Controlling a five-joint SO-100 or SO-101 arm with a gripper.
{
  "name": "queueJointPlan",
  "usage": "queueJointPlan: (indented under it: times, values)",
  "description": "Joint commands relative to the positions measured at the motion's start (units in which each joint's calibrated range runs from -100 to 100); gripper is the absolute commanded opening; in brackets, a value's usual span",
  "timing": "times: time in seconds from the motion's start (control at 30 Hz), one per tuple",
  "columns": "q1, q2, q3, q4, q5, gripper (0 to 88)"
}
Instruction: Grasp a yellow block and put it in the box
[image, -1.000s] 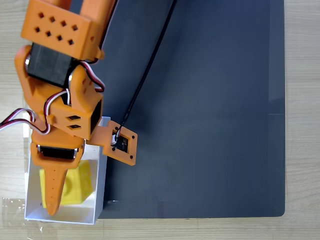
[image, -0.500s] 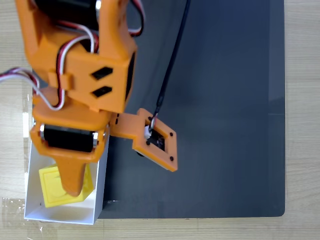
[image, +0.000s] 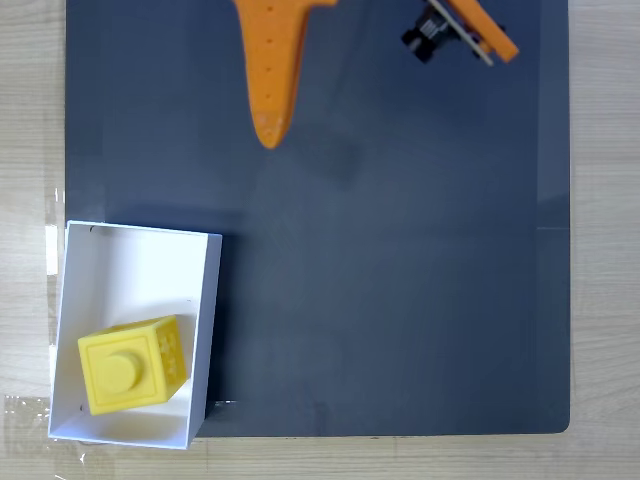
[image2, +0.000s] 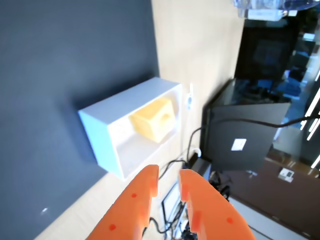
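Observation:
The yellow block (image: 130, 365) lies stud-up inside the white box (image: 140, 250) at the lower left of the fixed view, close to the box's near end. Nothing touches it. My orange gripper (image: 268, 135) hangs at the top of that view, well away from the box, over the dark mat. The wrist view looks back at the box (image2: 100, 135) with the block (image2: 152, 119) inside. There my gripper (image2: 169, 173) enters from the bottom edge, its two fingers a narrow gap apart with nothing between them.
A dark grey mat (image: 400, 250) covers most of the light wooden table (image: 30, 120). The orange wrist-camera mount (image: 462, 25) sticks out at the top. Beyond the table edge stand dark equipment (image2: 240, 135) and cables.
The arm has pulled away from the box toward the top of the fixed view. The yellow block stays in the box, free of the fingers.

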Motion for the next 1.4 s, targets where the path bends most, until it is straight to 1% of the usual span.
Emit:
queueJointPlan:
  times: [0.0,0.2,0.4,0.6,0.93,1.37]
  values:
    - [-0.1,-14.2,17.3,-0.2,-0.1,6.0]
    - [-0.6,-33.4,40.4,0.5,0.0,6.0]
    - [0.0,-46.5,53.7,0.8,0.0,5.5]
    - [-2.2,-47.4,52.8,5.1,0.0,5.3]
    - [-2.3,-47.4,47.5,23.1,-0.4,5.4]
    - [-1.8,-47.4,47.2,23.7,-0.3,5.4]
